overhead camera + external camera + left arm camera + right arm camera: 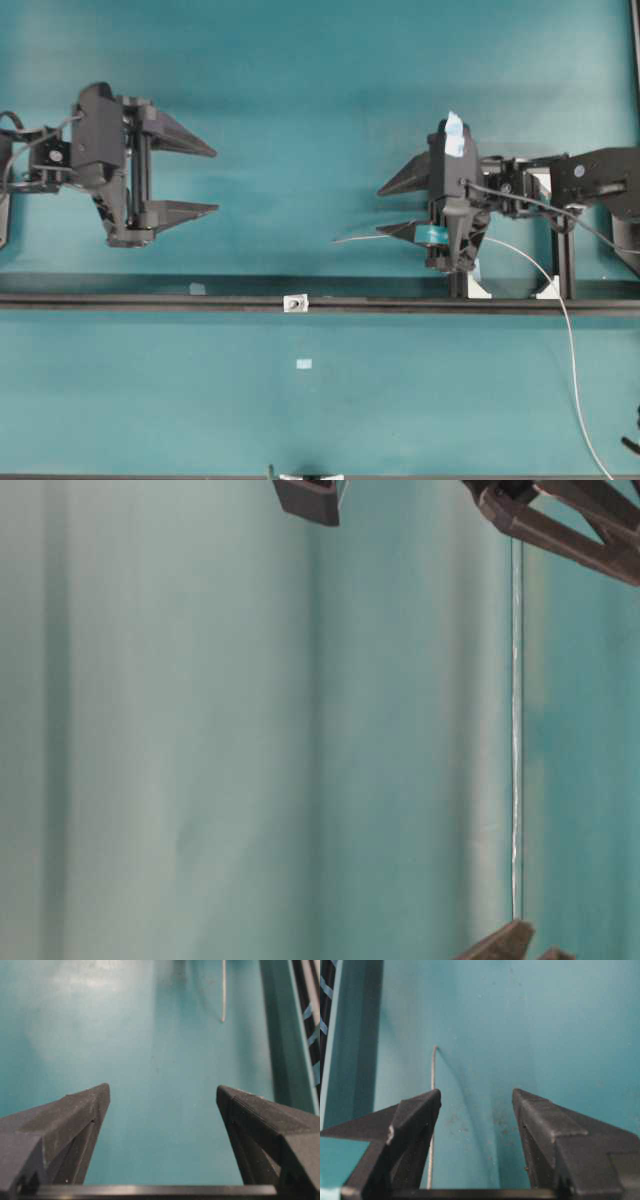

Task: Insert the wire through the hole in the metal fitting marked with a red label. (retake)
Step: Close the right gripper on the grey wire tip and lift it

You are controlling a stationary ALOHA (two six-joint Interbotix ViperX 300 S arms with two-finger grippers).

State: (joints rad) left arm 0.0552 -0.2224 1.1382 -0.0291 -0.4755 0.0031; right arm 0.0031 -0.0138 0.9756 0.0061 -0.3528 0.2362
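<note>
Left gripper (215, 180) is standing with its jaws spread wide over the teal table (320, 80), on the left of the overhead view. It is holding nothing and touching nothing; its wrist view is showing bare surface between the two fingers (75, 1125).

Right gripper (385, 210) is hanging on the right side, jaws parted but less widely. The wire (565, 330) is running alongside its lower finger (415, 1120), and its free end is projecting just past that fingertip, pointing left toward the middle of the table (whether the wire is fixed to the finger or merely lying against it cannot be told). Nothing is sitting between the jaws.

From the gripper the wire is trailing right, then curving down to the bottom edge of the overhead view.

The metal fitting (295, 303) is sitting on the dark rail (120, 299) crossing the table, near the middle, well apart from both grippers and from the wire's tip. Its hole (296, 301) is showing as a dark spot facing up.
</note>
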